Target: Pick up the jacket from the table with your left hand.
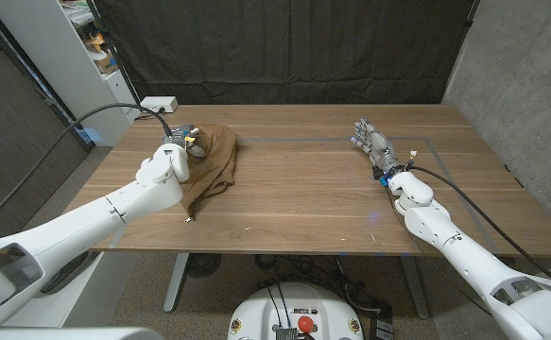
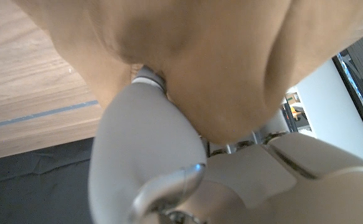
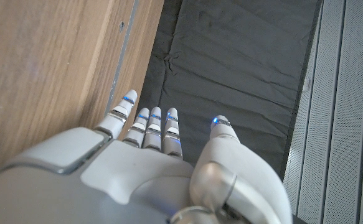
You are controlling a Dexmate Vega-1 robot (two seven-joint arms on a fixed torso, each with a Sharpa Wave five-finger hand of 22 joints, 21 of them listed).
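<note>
While one brown jacket (image 1: 213, 162) lay bunched on the table (image 1: 303, 208), left hand (image 1: 171, 156) gripped its edge, right hand (image 1: 373, 144) waited with fingers apart, holding nothing.

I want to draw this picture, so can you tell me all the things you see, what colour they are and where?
jacket: one, brown, crumpled on the table's left part, under the left hand's fingers.
table: one, brown wood, across the middle.
small box: one, white, at the table's far left corner, with a cable.
curtain: one, black, behind the table.
shelf unit: one, white, far left.
left hand: one, white, on the jacket; the wrist view shows cloth pressed against it.
right hand: one, white and grey, fingers stretched out, holding nothing, above the table's right part.
</note>
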